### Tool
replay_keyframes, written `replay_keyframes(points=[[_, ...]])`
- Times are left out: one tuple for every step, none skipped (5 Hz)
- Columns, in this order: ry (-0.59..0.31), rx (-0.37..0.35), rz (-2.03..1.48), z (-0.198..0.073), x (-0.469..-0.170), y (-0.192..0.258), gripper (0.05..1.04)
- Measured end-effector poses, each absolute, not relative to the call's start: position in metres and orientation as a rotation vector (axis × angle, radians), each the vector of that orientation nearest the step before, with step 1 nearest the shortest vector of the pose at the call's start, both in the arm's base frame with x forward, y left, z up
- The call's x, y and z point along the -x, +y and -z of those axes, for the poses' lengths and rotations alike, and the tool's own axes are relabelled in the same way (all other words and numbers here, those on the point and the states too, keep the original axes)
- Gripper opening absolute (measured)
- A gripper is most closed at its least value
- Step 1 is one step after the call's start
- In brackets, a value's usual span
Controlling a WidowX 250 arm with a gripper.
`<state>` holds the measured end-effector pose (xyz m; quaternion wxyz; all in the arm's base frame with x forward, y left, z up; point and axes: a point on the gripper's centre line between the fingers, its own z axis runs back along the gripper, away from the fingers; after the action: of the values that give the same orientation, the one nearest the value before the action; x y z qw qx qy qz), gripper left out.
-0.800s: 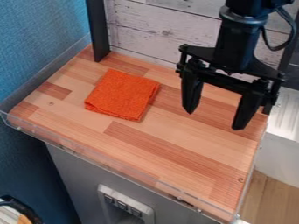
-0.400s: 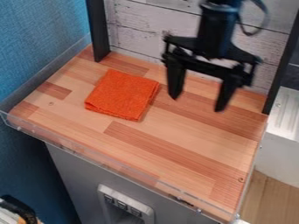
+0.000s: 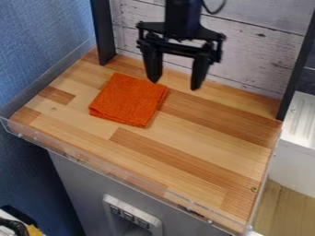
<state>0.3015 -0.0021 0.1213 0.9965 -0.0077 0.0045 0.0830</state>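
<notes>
Counter (image 3: 203, 152) has a clear raised strip (image 3: 123, 177) along its near edge, with bare wood behind it. Farther back lies the folded orange cloth (image 3: 129, 99), left of centre; the hand (image 3: 173, 84), fingers wide apart, hangs above its far right corner.

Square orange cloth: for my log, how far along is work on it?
Done: the square orange cloth looks folded, flat on the striped wooden worktop. In hand: nothing; the open black two-finger end effector hangs near the cloth's back-right corner. Left, seemingly: nothing, as the cloth is already folded.
</notes>
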Motion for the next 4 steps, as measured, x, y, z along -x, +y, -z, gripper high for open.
replay_keyframes(points=[[-0.013, 0.024, -0.204, -0.121, -0.311, 0.022, 0.991], [-0.033, 0.021, -0.234, -0.122, -0.317, 0.043, 0.991], [-0.046, 0.015, -0.244, -0.12, -0.318, 0.055, 0.991], [-0.031, -0.001, -0.258, -0.114, -0.318, 0.062, 0.991]])
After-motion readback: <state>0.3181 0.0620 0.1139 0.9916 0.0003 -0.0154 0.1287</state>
